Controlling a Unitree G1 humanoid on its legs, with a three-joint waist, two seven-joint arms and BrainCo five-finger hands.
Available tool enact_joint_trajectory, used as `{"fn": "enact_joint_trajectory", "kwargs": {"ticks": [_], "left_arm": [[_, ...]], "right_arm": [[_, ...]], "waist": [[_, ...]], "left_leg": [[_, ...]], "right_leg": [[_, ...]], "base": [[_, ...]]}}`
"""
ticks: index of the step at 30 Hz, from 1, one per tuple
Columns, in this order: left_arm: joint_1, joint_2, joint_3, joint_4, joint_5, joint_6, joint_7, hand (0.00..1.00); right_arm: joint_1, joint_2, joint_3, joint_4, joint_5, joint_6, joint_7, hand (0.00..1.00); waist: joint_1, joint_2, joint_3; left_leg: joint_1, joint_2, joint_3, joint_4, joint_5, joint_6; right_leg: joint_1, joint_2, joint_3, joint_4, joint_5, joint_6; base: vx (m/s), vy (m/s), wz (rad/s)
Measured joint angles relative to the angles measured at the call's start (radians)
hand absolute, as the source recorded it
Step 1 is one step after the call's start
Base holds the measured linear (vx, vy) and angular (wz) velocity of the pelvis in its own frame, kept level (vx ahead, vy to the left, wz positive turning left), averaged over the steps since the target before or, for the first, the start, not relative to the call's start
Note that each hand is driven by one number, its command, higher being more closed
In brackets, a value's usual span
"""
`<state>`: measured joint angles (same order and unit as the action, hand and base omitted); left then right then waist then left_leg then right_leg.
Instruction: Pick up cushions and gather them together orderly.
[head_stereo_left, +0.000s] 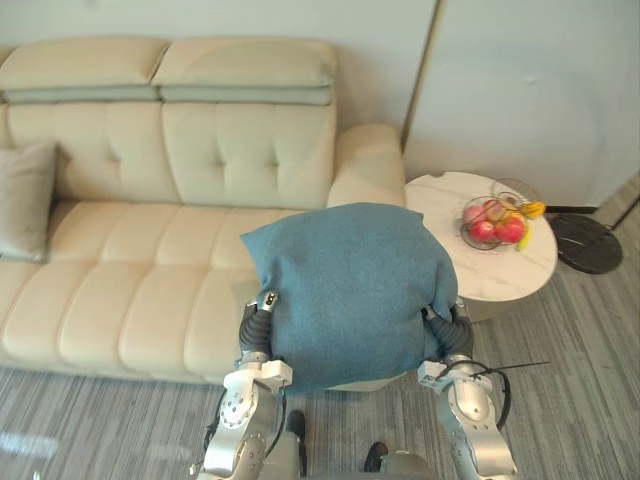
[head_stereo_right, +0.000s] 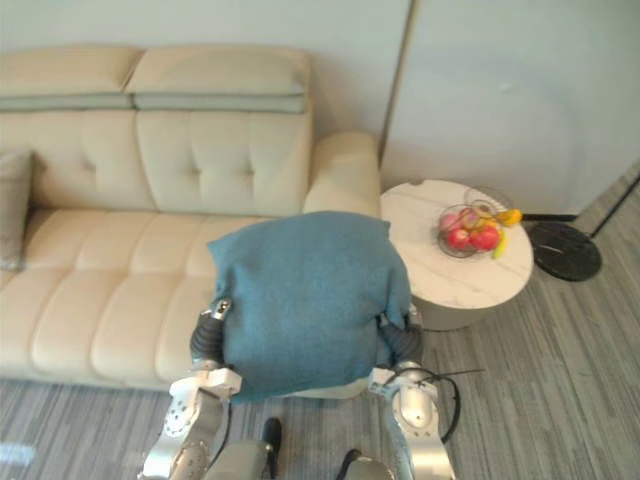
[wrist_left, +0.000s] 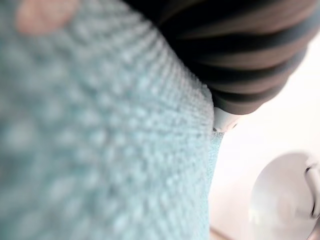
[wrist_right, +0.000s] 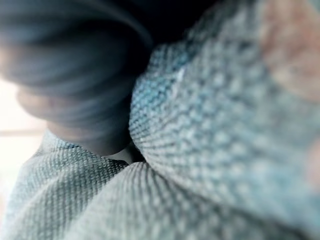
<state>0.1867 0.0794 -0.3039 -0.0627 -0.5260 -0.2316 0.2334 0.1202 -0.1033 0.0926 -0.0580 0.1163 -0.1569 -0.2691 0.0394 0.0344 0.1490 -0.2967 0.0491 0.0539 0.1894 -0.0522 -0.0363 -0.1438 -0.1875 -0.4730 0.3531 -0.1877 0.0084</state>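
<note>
Fingers of left hand (head_stereo_left: 260, 322) and right hand (head_stereo_left: 455, 335) grip blue cushion (head_stereo_left: 350, 290) by its sides, before cream sofa (head_stereo_left: 130, 280) beside round table (head_stereo_left: 438, 200).

Head cam, both eyes: high up, looking steeply down & fwd over my arms at the blue cushion (head_stereo_left: 345, 290), w/ the cream sofa (head_stereo_left: 130, 260) beyond and the round side table (head_stereo_left: 440, 205) to my right. The two eye views share nearly everything, offset slightly sideways. Wrist cams sit v. close: cushion weave right beside my left hand (wrist_left: 240, 45) and my right hand (wrist_right: 75, 65).
</note>
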Motion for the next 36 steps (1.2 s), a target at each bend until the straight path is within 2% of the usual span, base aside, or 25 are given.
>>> {"fn": "enact_joint_trajectory", "kwargs": {"ticks": [1, 2, 5, 6, 7, 8, 9, 10, 13, 14, 16, 17, 18, 19, 20, 22, 23, 24, 25, 26, 27, 30, 32, 34, 36], "left_arm": [[-0.001, -0.001, -0.003, 0.0, -0.004, 0.0, 0.0, 1.0], [-0.007, 0.0, -0.022, 0.002, -0.008, -0.001, 0.0, 1.0], [-0.008, -0.001, -0.032, 0.021, -0.019, -0.002, -0.001, 1.0], [-0.018, -0.001, -0.051, 0.047, -0.025, -0.006, -0.003, 1.0], [-0.028, -0.003, -0.07, 0.063, -0.025, -0.006, -0.005, 1.0], [-0.03, -0.005, -0.079, 0.07, -0.025, -0.006, -0.006, 1.0], [-0.034, -0.015, -0.098, 0.09, -0.025, -0.006, -0.02, 1.0], [-0.042, -0.004, -0.105, 0.11, -0.025, -0.003, -0.03, 1.0], [-0.04, 0.037, -0.1, 0.152, -0.025, 0.011, -0.04, 1.0], [-0.036, 0.037, -0.096, 0.156, -0.025, 0.014, -0.041, 1.0], [-0.009, 0.042, -0.079, 0.157, -0.023, 0.023, -0.042, 1.0], [-0.009, 0.044, -0.076, 0.157, -0.022, 0.024, -0.043, 1.0], [-0.009, 0.049, -0.064, 0.156, -0.014, 0.024, -0.043, 1.0], [-0.011, 0.049, -0.051, 0.152, -0.012, 0.023, -0.043, 1.0], [-0.011, 0.054, -0.053, 0.152, -0.006, 0.023, -0.043, 1.0], [-0.016, 0.052, -0.054, 0.152, -0.005, 0.023, -0.043, 1.0], [-0.025, 0.052, -0.062, 0.151, -0.005, 0.025, -0.043, 1.0], [-0.037, 0.053, -0.072, 0.147, -0.001, 0.025, -0.043, 1.0], [-0.041, 0.054, -0.076, 0.145, 0.002, 0.026, -0.043, 1.0], [-0.047, 0.04, -0.081, 0.145, 0.01, 0.034, -0.044, 1.0], [-0.042, 0.012, -0.083, 0.128, 0.016, 0.041, -0.044, 1.0], [-0.046, 0.002, -0.083, 0.121, 0.016, 0.043, -0.044, 1.0], [-0.014, 0.005, -0.082, 0.07, 0.016, 0.043, -0.045, 1.0], [0.003, 0.0, -0.083, 0.009, 0.016, 0.038, -0.064, 1.0], [0.002, -0.001, -0.079, -0.013, 0.016, 0.027, -0.066, 1.0]], "right_arm": [[-0.008, -0.001, -0.005, 0.0, -0.001, -0.001, -0.004, 1.0], [-0.037, -0.015, -0.014, 0.0, -0.003, 0.0, -0.019, 1.0], [-0.047, -0.025, -0.016, 0.007, -0.038, -0.002, -0.027, 1.0], [-0.052, -0.026, -0.039, 0.036, -0.041, -0.003, -0.028, 1.0], [-0.053, -0.029, -0.059, 0.057, -0.041, -0.003, -0.029, 1.0], [-0.055, -0.033, -0.066, 0.068, -0.041, -0.003, -0.031, 1.0], [-0.057, -0.043, -0.089, 0.099, -0.041, -0.002, -0.032, 1.0], [-0.063, -0.034, -0.095, 0.132, -0.042, 0.001, -0.033, 1.0], [-0.055, 0.005, -0.096, 0.172, -0.076, 0.02, -0.03, 1.0], [-0.055, 0.008, -0.096, 0.175, -0.076, 0.022, -0.027, 1.0], [-0.055, 0.016, -0.088, 0.207, -0.076, 0.028, -0.013, 1.0], [-0.052, 0.02, -0.088, 0.208, -0.076, 0.028, -0.013, 1.0], [-0.046, 0.035, -0.085, 0.206, -0.075, 0.028, -0.009, 1.0], [-0.047, 0.041, -0.082, 0.203, -0.075, 0.027, -0.006, 1.0], [-0.048, 0.041, -0.08, 0.201, -0.073, 0.024, -0.003, 1.0], [-0.05, 0.034, -0.08, 0.201, -0.072, 0.02, -0.003, 1.0], [-0.048, 0.021, -0.08, 0.196, -0.068, 0.019, -0.004, 1.0], [-0.038, 0.016, -0.083, 0.181, -0.061, 0.018, -0.005, 1.0], [-0.032, 0.016, -0.085, 0.176, -0.056, 0.018, -0.005, 1.0], [-0.012, 0.006, -0.095, 0.159, -0.052, 0.018, -0.008, 1.0], [0.016, -0.004, -0.096, 0.127, -0.036, 0.02, -0.01, 1.0], [0.091, -0.005, -0.096, 0.012, -0.036, 0.023, -0.015, 1.0], [0.138, -0.003, -0.091, -0.099, -0.036, 0.021, -0.016, 1.0], [0.132, -0.002, -0.092, -0.175, -0.036, -0.005, -0.019, 1.0], [0.119, 0.007, -0.092, -0.19, -0.036, -0.01, -0.02, 1.0]], "waist": [[-0.001, -0.001, -0.001], [-0.007, -0.004, 0.001], [-0.019, 0.006, -0.01], [-0.041, 0.028, -0.025], [-0.045, 0.042, -0.034], [-0.046, 0.049, -0.039], [-0.049, 0.069, -0.053], [-0.05, 0.05, -0.06], [-0.053, -0.003, -0.052], [-0.052, -0.003, -0.052], [-0.052, 0.004, -0.035], [-0.057, 0.004, -0.034], [-0.072, 0.012, -0.028], [-0.083, -0.007, -0.024], [-0.08, -0.018, -0.018], [-0.082, -0.023, -0.019], [-0.093, -0.007, -0.016], [-0.107, -0.005, -0.017], [-0.109, -0.011, -0.017], [-0.112, -0.007, -0.013], [-0.096, 0.025, -0.023], [-0.094, 0.032, -0.02], [-0.076, 0.015, -0.017], [-0.039, 0.01, -0.02], [-0.032, 0.008, -0.019]], "left_leg": [[-0.004, 0.012, 0.033, 0.018, -0.01, 0.021], [-0.047, 0.058, 0.142, 0.165, -0.046, 0.089], [-0.023, 0.161, 0.236, 0.264, -0.07, 0.061], [0.025, 0.223, 0.291, 0.262, -0.088, 0.035], [0.058, 0.247, 0.31, 0.229, -0.091, 0.027], [0.077, 0.253, 0.319, 0.203, -0.088, 0.022], [0.124, 0.244, 0.321, 0.105, -0.092, -0.06], [0.127, 0.201, 0.32, 0.083, -0.071, -0.094], [0.088, 0.131, 0.313, 0.189, -0.14, -0.039], [0.091, 0.128, 0.314, 0.2, -0.153, -0.033], [0.139, 0.089, 0.289, 0.181, -0.195, 0.007], [0.143, 0.087, 0.281, 0.177, -0.197, 0.009], [0.145, 0.09, 0.256, 0.163, -0.208, 0.03], [0.165, 0.075, 0.24, 0.135, -0.207, 0.041], [0.203, 0.036, 0.233, 0.086, -0.203, 0.043], [0.228, 0.014, 0.22, 0.059, -0.204, 0.045], [0.235, 0.005, 0.196, 0.051, -0.208, 0.043], [0.239, -0.017, 0.155, 0.048, -0.21, 0.032], [0.242, -0.027, 0.143, 0.052, -0.216, 0.027], [0.252, -0.035, 0.104, 0.076, -0.244, 0.014], [0.244, 0.001, 0.097, 0.115, -0.247, -0.009], [0.209, 0.059, 0.108, 0.318, -0.221, -0.024], [0.127, 0.124, 0.159, 0.606, -0.121, 0.021], [0.051, 0.189, 0.218, 0.727, -0.178, 0.016], [0.006, 0.207, 0.22, 0.671, -0.226, 0.021]], "right_leg": [[-0.002, -0.015, -0.021, -0.009, 0.003, -0.004], [-0.004, -0.053, -0.061, -0.015, 0.015, -0.015], [0.027, -0.072, -0.114, -0.076, 0.06, 0.001], [0.055, -0.079, -0.151, -0.12, 0.092, 0.028], [0.063, -0.081, -0.163, -0.143, 0.113, 0.047], [0.069, -0.083, -0.171, -0.157, 0.126, 0.057], [0.077, -0.088, -0.182, -0.188, 0.157, 0.086], [0.077, -0.118, -0.178, -0.206, 0.186, 0.103], [0.07, -0.213, -0.146, -0.163, 0.258, 0.119], [0.065, -0.224, -0.14, -0.139, 0.262, 0.113], [-0.062, -0.268, 0.05, 0.138, 0.292, -0.063], [-0.081, -0.251, 0.099, 0.18, 0.258, -0.046], [-0.129, -0.176, 0.212, 0.26, 0.15, 0.013], [-0.149, -0.083, 0.275, 0.269, 0.08, 0.029], [-0.176, -0.002, 0.291, 0.219, 0.028, 0.013], [-0.199, 0.051, 0.29, 0.179, 0.017, 0.007], [-0.223, 0.098, 0.291, 0.129, 0.02, 0.007], [-0.243, 0.132, 0.314, 0.044, 0.058, 0.0], [-0.242, 0.135, 0.329, 0.017, 0.081, -0.008], [-0.236, 0.137, 0.336, 0.015, 0.118, -0.064], [-0.213, 0.141, 0.285, 0.026, 0.099, -0.078], [-0.107, 0.164, 0.234, -0.005, 0.081, -0.096], [-0.008, 0.174, 0.254, -0.042, 0.057, -0.104], [0.05, 0.175, 0.31, -0.071, 0.024, -0.095], [0.077, 0.167, 0.354, -0.1, 0.022, -0.092]], "base": [[-0.26, 0.057, 0.98], [-0.18, 0.06, 0.78], [-0.09, 0.118, 0.79], [-0.01, 0.219, 0.81], [0.01, 0.257, 0.76], [0.03, 0.292, 0.47], [0.05, 0.422, 0.4], [0.07, 0.429, 0.42], [0.09, 0.493, 0.31], [0.09, 0.527, 0.15], [0.08, 0.396, 0.13], [0.08, 0.238, 0.44], [0.09, 0.126, 0.65], [0.14, 0.128, 0.68], [0.15, 0.104, 0.46], [0.18, 0.056, 0.37], [0.35, 0.008, 0.9], [0.26, -0.011, 0.95], [0.36, -0.057, 1.04], [0.42, -0.07, 0.75], [0.5, -0.094, 0.71], [0.4, -0.093, 0.68], [0.33, -0.033, 0.08], [0.36, 0.067, -0.52], [0.25, 0.137, -0.48]]}}
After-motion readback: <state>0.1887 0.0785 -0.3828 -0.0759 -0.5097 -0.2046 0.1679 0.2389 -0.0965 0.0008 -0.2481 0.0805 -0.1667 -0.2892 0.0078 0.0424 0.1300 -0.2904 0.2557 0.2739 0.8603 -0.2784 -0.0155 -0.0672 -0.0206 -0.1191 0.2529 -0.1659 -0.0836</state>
